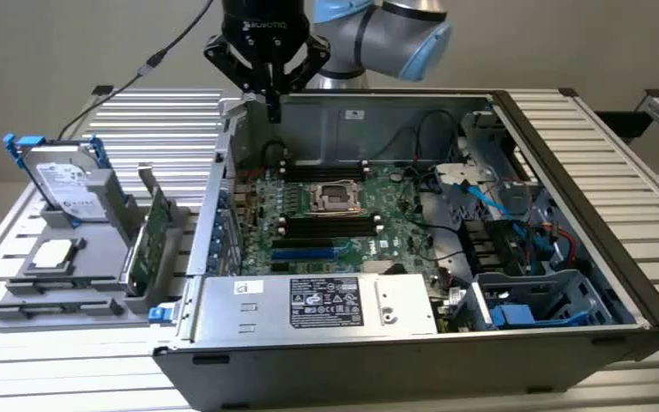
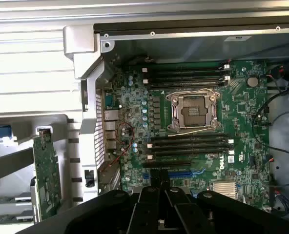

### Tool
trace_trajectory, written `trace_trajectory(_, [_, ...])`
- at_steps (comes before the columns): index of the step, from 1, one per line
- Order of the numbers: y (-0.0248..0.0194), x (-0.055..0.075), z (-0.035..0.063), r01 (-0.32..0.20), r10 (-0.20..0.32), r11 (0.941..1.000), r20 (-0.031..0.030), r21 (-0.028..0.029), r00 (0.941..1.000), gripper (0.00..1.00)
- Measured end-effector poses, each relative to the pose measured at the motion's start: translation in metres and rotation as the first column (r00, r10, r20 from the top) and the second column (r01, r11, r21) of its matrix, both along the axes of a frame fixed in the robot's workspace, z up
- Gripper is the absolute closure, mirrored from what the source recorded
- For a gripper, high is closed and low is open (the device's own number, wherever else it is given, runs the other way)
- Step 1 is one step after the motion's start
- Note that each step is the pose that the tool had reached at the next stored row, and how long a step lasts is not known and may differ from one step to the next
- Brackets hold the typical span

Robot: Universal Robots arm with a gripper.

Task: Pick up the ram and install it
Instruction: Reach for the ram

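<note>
Exterior view: fingers at upper centre, pressed shut, nothing seen held. Ram judged light, stiff, fragile; best gripped across flat faces mid-length, contacts avoided.

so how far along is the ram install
Done: nothing confirmable; the long black motherboard slots look empty, though it's hard to tell. In hand: the black claw is shut above the open grey computer case; whether it grips the ram I cannot tell. Left: apparently seating the ram in a slot.
</note>
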State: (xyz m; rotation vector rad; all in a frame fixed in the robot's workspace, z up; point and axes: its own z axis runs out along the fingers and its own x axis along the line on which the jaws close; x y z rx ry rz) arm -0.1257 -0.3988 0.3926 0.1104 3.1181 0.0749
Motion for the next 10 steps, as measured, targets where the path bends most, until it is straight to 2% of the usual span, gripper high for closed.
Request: trace_trajectory(10, [0.0,-0.0001,0.0,0.0,0.0,1.0,0.0,0.0001,1.0,0.89])
